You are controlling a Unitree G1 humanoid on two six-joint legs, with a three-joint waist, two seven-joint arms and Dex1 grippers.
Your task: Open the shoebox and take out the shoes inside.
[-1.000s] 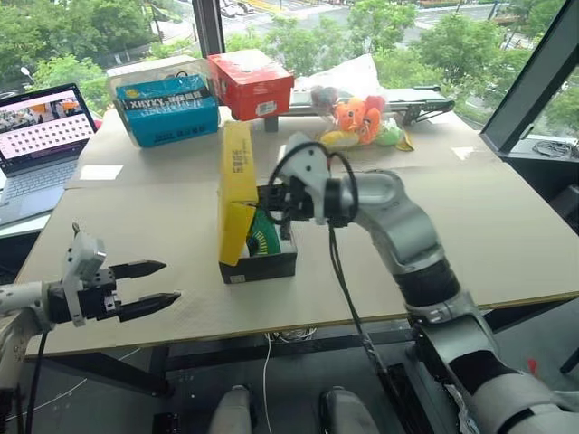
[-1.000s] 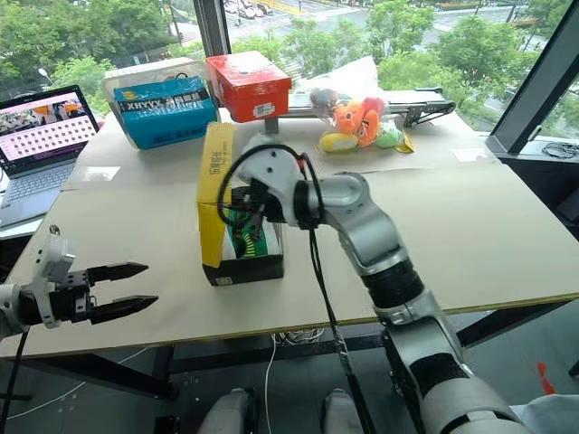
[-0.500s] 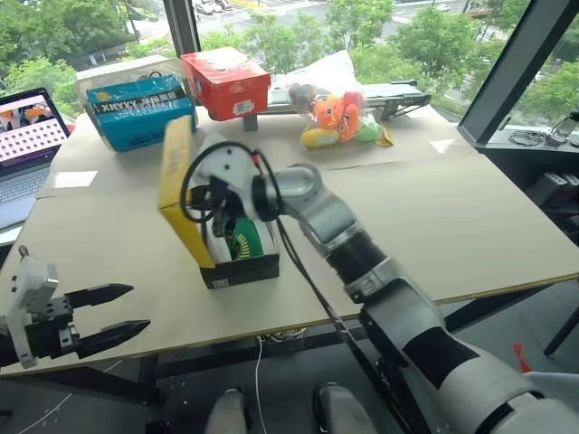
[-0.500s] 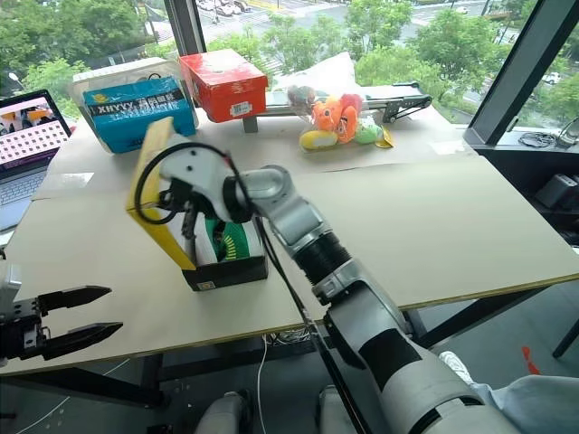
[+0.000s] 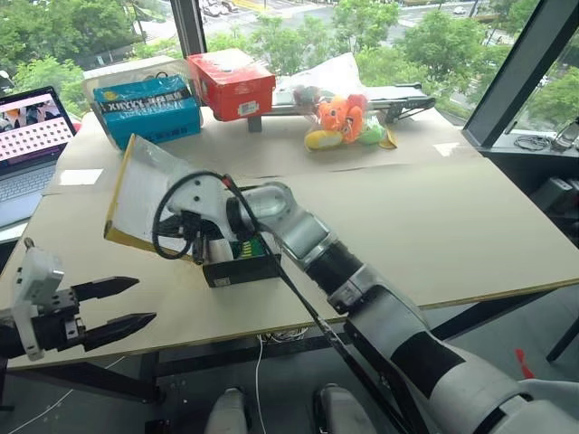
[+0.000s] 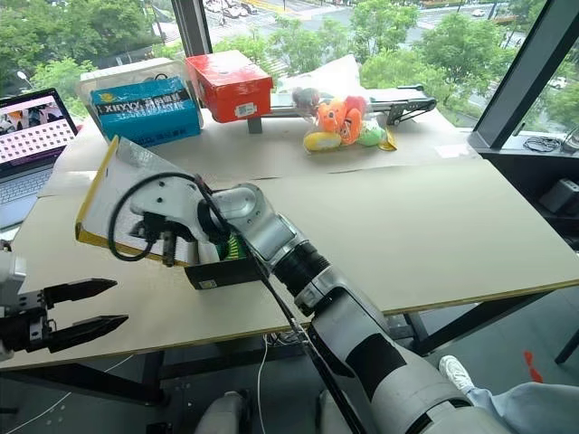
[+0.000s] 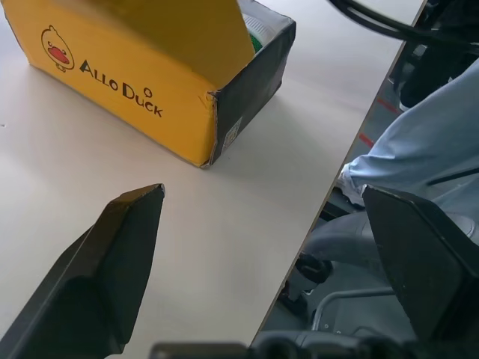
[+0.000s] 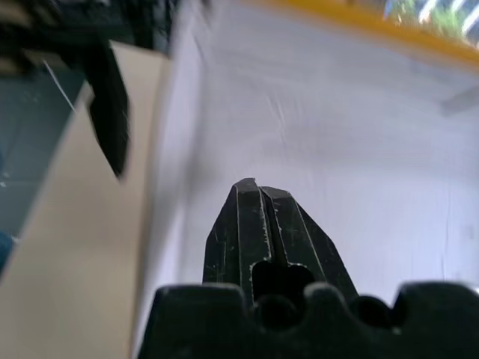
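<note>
At table centre: the shoebox (image 5: 226, 258) sits near the front edge of the table (image 5: 470, 226), black base down, its yellow lid (image 5: 145, 194) thrown back toward my left with the white inside facing up.
Change: a second ago that lid stood upright on its hinge; now it leans far over, so the box is open.
Right pincer: my right gripper (image 8: 271, 224) has its two black fingers pressed together with nothing between them, the tip just at the lid's white inner face; I cannot tell whether it touches.
Left pincer: my left gripper (image 5: 122, 306) hangs off the table's front-left corner, fingers spread apart and empty, well apart from the box.
Shoes: the shoes (image 5: 246, 246) lie inside the base, a green sliver showing past my right arm.
Meaning: as I judge it, the opening step is done; lifting the sneakers out is what remains.
Risk: the lid may swing back if I let it go.
</note>
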